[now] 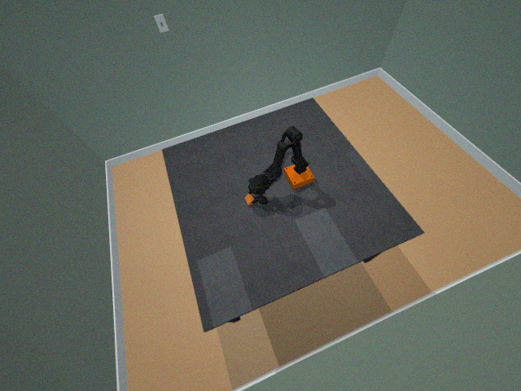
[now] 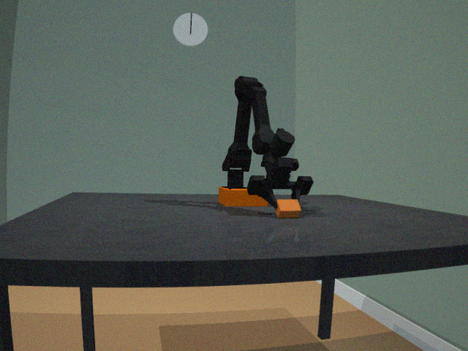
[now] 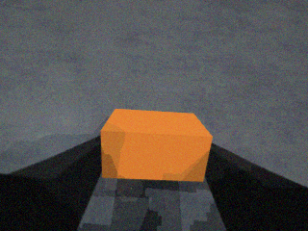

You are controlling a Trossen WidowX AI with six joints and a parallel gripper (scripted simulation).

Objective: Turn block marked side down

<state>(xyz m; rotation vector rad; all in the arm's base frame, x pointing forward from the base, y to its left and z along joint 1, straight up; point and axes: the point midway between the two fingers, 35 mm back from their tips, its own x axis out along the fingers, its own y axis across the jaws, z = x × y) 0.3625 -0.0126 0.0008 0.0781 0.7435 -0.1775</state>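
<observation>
An orange block (image 1: pixel 250 198) (image 2: pixel 287 208) (image 3: pixel 155 144) sits between my gripper's fingers, low at the dark table (image 1: pixel 235 252) (image 2: pixel 151 227). My gripper (image 1: pixel 256 197) (image 2: pixel 285 202) (image 3: pixel 154 143) is shut on the block, one dark finger on each side of it in the wrist view. The block is tilted, its near end down toward the table top in the exterior view. No mark shows on the faces I can see.
The arm's orange base (image 1: pixel 299 177) (image 2: pixel 238 197) stands on the table just behind and to the right of the block. Wooden floor (image 1: pixel 441 168) surrounds the table.
</observation>
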